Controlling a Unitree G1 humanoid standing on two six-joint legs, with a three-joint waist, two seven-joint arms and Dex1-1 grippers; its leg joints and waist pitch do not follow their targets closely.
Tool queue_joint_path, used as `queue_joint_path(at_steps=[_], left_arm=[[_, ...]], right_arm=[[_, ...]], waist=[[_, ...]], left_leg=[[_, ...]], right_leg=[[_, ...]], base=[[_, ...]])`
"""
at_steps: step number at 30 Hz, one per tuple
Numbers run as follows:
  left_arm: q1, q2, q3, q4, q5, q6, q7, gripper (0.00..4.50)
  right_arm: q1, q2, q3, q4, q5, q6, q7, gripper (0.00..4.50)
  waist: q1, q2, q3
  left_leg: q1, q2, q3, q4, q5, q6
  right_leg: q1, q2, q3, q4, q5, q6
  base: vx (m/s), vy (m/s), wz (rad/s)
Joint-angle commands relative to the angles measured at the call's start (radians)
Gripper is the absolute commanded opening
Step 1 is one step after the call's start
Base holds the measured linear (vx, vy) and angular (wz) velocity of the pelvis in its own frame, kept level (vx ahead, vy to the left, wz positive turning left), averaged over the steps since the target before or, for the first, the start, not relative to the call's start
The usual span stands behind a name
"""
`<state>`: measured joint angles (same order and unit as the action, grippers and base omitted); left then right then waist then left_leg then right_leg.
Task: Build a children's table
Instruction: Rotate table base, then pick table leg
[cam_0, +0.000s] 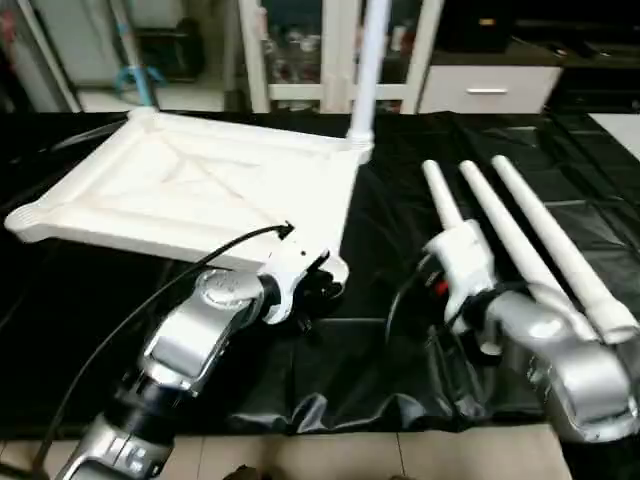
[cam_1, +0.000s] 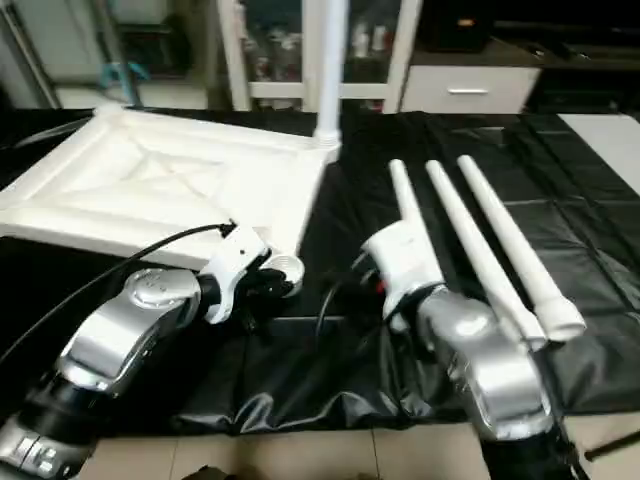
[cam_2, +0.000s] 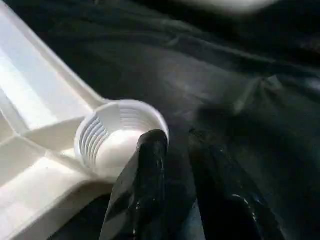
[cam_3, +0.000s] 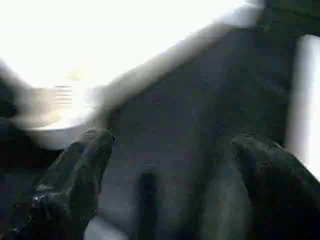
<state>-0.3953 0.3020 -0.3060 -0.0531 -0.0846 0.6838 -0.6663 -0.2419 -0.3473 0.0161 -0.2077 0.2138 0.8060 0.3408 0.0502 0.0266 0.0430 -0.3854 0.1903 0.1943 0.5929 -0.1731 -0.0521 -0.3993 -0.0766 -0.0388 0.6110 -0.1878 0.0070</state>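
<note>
Head camera views: The tabletop (cam_0: 190, 190) is laid ribbed side up on the black-covered work surface (cam_0: 400, 370). One leg (cam_0: 366, 70) is seen standing upright in the far corner socket. Three loose legs (cam_1: 480, 245) are laid side by side on the cover, near the right forearm. By this evidence the assembly is judged about a quarter done, with three legs left to be fitted. A white glass-door cabinet (cam_0: 300, 50) is seen behind the work surface, well clear of the work.

Left wrist view: The left gripper (cam_2: 172, 145) is shown with its fingers (cam_2: 145, 175) nearly together, a narrow gap between them, and nothing is held. One finger is seen at the rim of the near corner socket (cam_2: 112, 132), which is empty and ridged inside.

Right wrist view: The right gripper (cam_3: 172, 155) is shown spread wide and empty above the cover. A leg is visible beside one finger. No obstruction to the empty socket is seen, apart from the left gripper itself.
</note>
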Motion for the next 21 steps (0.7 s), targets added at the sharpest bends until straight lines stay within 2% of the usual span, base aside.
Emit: queue_joint_path(at_steps=[1, 3, 4, 5, 6, 9, 10, 11, 12, 13, 14, 17, 18, 21], left_arm=[[0.030, 0.015, 0.032, -0.070, -0.015, -0.044, 0.004, 1.02], [0.058, 0.020, 0.043, -0.118, -0.030, -0.076, -0.011, 1.02], [0.064, 0.020, 0.046, -0.130, -0.035, -0.082, -0.016, 1.02], [0.082, 0.033, 0.042, -0.167, -0.038, -0.106, -0.038, 1.02], [0.084, 0.039, 0.035, -0.175, -0.036, -0.113, -0.043, 1.20], [0.082, 0.047, 0.031, -0.202, -0.068, -0.081, -0.072, 1.30], [0.082, 0.047, 0.031, -0.202, -0.068, -0.081, -0.072, 1.39], [0.077, 0.042, 0.039, -0.215, -0.086, -0.058, -0.077, 1.39], [0.076, 0.042, 0.041, -0.217, -0.090, -0.054, -0.077, 1.48], [0.070, 0.054, 0.039, -0.253, -0.125, -0.027, -0.113, 1.48], [0.066, 0.064, 0.037, -0.278, -0.147, -0.012, -0.138, 1.67], [0.061, 0.094, 0.025, -0.327, -0.184, 0.027, -0.184, 1.73], [0.060, 0.110, 0.018, -0.347, -0.196, 0.043, -0.201, 1.93], [0.050, 0.123, 0.008, -0.361, -0.195, 0.055, -0.208, 2.08]], right_arm=[[-0.026, 0.002, -0.056, 0.031, -0.033, 0.061, -0.073, 4.42], [-0.051, 0.001, -0.087, 0.056, -0.050, 0.099, -0.112, 4.42], [-0.057, -0.001, -0.093, 0.063, -0.054, 0.109, -0.120, 4.42], [-0.091, -0.009, -0.117, 0.096, -0.067, 0.158, -0.143, 4.42], [-0.103, -0.013, -0.122, 0.106, -0.066, 0.176, -0.149, 4.48], [-0.131, -0.027, -0.124, 0.136, -0.066, 0.220, -0.153, 4.50], [-0.131, -0.027, -0.124, 0.136, -0.066, 0.220, -0.153, 4.50], [-0.143, -0.032, -0.124, 0.151, -0.062, 0.228, -0.150, 4.50], [-0.145, -0.033, -0.124, 0.154, -0.061, 0.229, -0.149, 4.50], [-0.170, -0.047, -0.107, 0.193, -0.059, 0.243, -0.131, 4.50], [-0.186, -0.056, -0.095, 0.219, -0.057, 0.250, -0.117, 4.50], [-0.218, -0.071, -0.062, 0.275, -0.060, 0.277, -0.091, 4.50], [-0.234, -0.074, -0.047, 0.302, -0.067, 0.291, -0.084, 4.50], [-0.258, -0.063, -0.044, 0.364, -0.064, 0.277, -0.068, 4.50]], waist=[[-0.002, 0.001, -0.059], [-0.010, -0.003, -0.058], [-0.011, -0.001, -0.059], [-0.012, 0.000, -0.057], [-0.016, -0.007, -0.057], [-0.016, -0.002, -0.057], [-0.015, -0.009, -0.057], [-0.015, -0.006, -0.057], [-0.015, -0.009, -0.059], [-0.015, -0.009, -0.059], [-0.014, -0.009, -0.059], [-0.013, -0.008, -0.060], [-0.015, -0.009, -0.058], [-0.014, -0.009, -0.057]], left_leg=[[0.022, 0.028, -0.022, -0.070, -0.229, -0.031], [0.023, 0.028, -0.020, -0.070, -0.236, -0.033], [0.023, 0.028, -0.021, -0.069, -0.233, -0.033], [0.023, 0.027, -0.020, -0.070, -0.235, -0.034], [0.023, 0.027, -0.018, -0.069, -0.234, -0.034], [0.025, 0.026, -0.018, -0.068, -0.233, -0.036], [0.024, 0.026, -0.017, -0.067, -0.226, -0.034], [0.024, 0.027, -0.016, -0.067, -0.218, -0.033], [0.024, 0.027, -0.017, -0.066, -0.203, -0.034], [0.024, 0.027, -0.017, -0.066, -0.203, -0.034], [0.025, 0.027, -0.016, -0.064, -0.185, -0.031], [0.025, 0.025, -0.014, -0.061, -0.175, -0.028], [0.023, 0.025, -0.013, -0.062, -0.178, -0.026], [0.025, 0.025, -0.012, -0.061, -0.194, -0.030]], right_leg=[[0.037, -0.044, 0.033, -0.079, -0.193, -0.165], [0.036, -0.042, 0.033, -0.081, -0.208, -0.160], [0.037, -0.044, 0.033, -0.078, -0.208, -0.162], [0.037, -0.044, 0.033, -0.080, -0.214, -0.160], [0.035, -0.041, 0.033, -0.081, -0.220, -0.156], [0.035, -0.042, 0.034, -0.080, -0.231, -0.147], [0.035, -0.044, 0.035, -0.079, -0.238, -0.144], [0.033, -0.044, 0.035, -0.080, -0.234, -0.142], [0.035, -0.044, 0.034, -0.075, -0.217, -0.149], [0.035, -0.044, 0.034, -0.075, -0.217, -0.149], [0.036, -0.043, 0.034, -0.072, -0.190, -0.164], [0.037, -0.043, 0.034, -0.069, -0.171, -0.174], [0.037, -0.042, 0.034, -0.069, -0.180, -0.177], [0.036, -0.043, 0.034, -0.073, -0.212, -0.175]], base=[[0.000, 0.000, 0.00], [0.000, 0.000, 0.00], [0.000, 0.000, 0.00], [0.000, 0.000, 0.00], [0.000, 0.000, 0.00], [0.000, 0.000, 0.00], [0.000, 0.000, 0.00], [0.000, 0.000, 0.00], [0.000, 0.000, 0.00], [0.000, 0.000, 0.00], [0.000, 0.000, 0.00], [0.000, 0.000, 0.00], [0.000, 0.000, 0.00], [0.000, 0.000, 0.00]])
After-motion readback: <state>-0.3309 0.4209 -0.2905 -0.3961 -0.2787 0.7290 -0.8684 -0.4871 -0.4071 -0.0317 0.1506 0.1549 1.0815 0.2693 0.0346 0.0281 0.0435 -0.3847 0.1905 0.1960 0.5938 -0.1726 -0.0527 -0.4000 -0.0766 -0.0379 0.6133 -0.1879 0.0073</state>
